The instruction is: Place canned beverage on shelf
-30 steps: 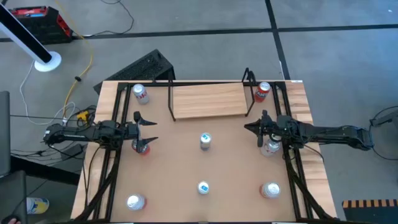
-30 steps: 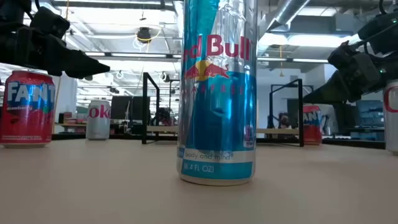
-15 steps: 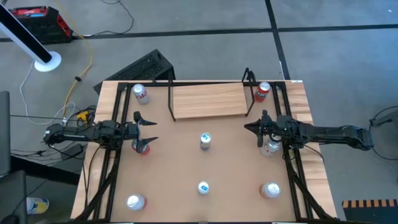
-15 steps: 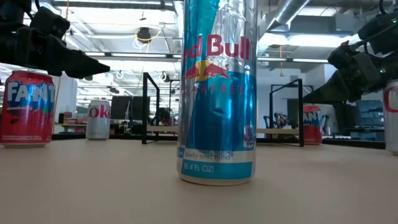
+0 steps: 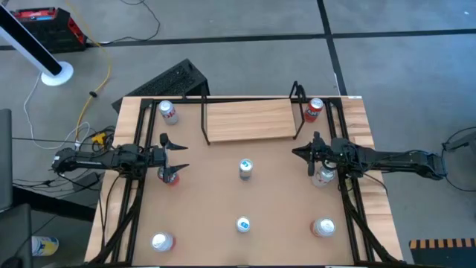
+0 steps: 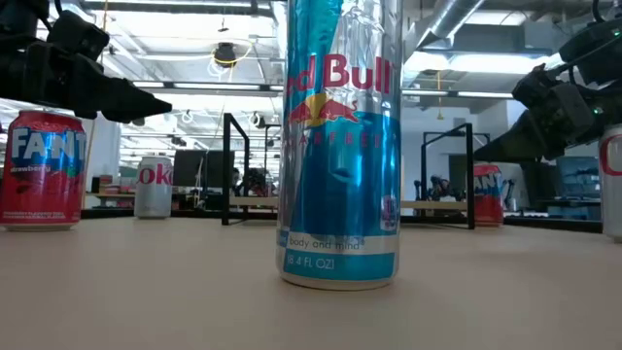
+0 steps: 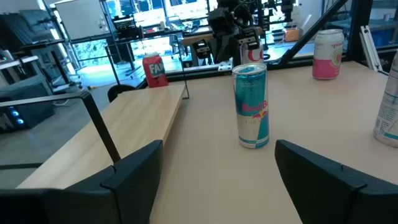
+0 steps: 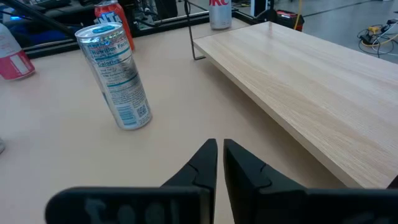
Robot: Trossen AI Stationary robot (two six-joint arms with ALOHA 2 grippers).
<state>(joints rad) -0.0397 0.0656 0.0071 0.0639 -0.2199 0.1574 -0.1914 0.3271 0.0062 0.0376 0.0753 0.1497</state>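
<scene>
On the brown counter (image 5: 216, 193), the light-wood shelf (image 5: 249, 120) lies along the far edge, midway between the two far corners, with thin black rod uprights at its short ends. Nothing stands on it.

A tall blue and silver can (image 5: 245, 169) stands upright near the counter's centre, in front of the shelf and apart from it. A second blue-topped can (image 5: 243, 224) stands close to the near edge, in line with the first. A red can (image 5: 313, 109) stands just beside the shelf's right upright, near the far right corner. A white and red can (image 5: 167, 112) stands near the far left corner. Two more cans stand toward the near corners, one on the left (image 5: 161, 242) and one on the right (image 5: 323, 228).

The left end effector (image 5: 177, 153) hovers by the counter's left edge with its fingers spread wide and nothing between them. A red can (image 5: 170, 176) stands just beside it.

The right end effector (image 5: 301, 152) hovers near the right edge with its fingers nearly together, gripping nothing. A pale can (image 5: 324, 176) stands just beside that arm.
</scene>
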